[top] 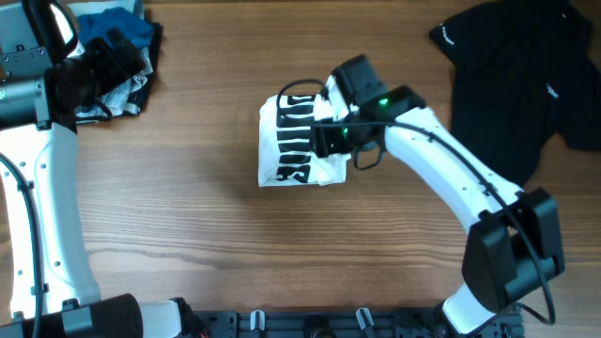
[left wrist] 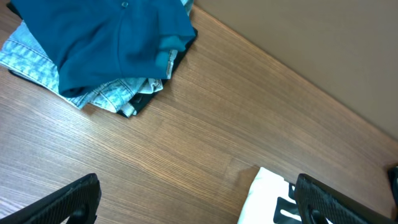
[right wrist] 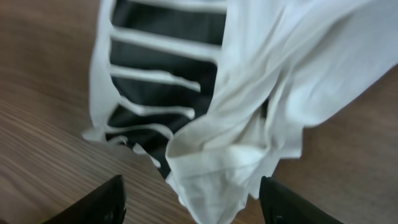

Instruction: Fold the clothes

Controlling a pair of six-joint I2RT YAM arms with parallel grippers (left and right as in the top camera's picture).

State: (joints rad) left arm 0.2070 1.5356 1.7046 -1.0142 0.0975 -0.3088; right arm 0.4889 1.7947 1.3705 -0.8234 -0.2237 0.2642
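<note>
White T-shirt sits mid-counter, bundled into a rough packet: black stripe print face-up on the side toward my left arm, loose white cloth bunched along the edge toward my right arm. Packet's long axis runs roughly away from my bases, though it's close to square, so I wouldn't lean on that. Right gripper is directly over that bunched right edge, fingers apart, nothing clamped. Wrist view shows the rumpled hem lying just ahead of and between the tips. Left gripper is wide open too, parked well apart at the far left corner by the pile of blue garment and denim; only a corner of the shirt shows in its view. So the right arm is the near one by a wide margin. My read: the fold isn't tidy yet, and the loose flap on the right needs tucking or flattening toward the print. Risk is dragging the whole packet instead of just the top layer. Black garment lies spread at far right, not yet folded.
</note>
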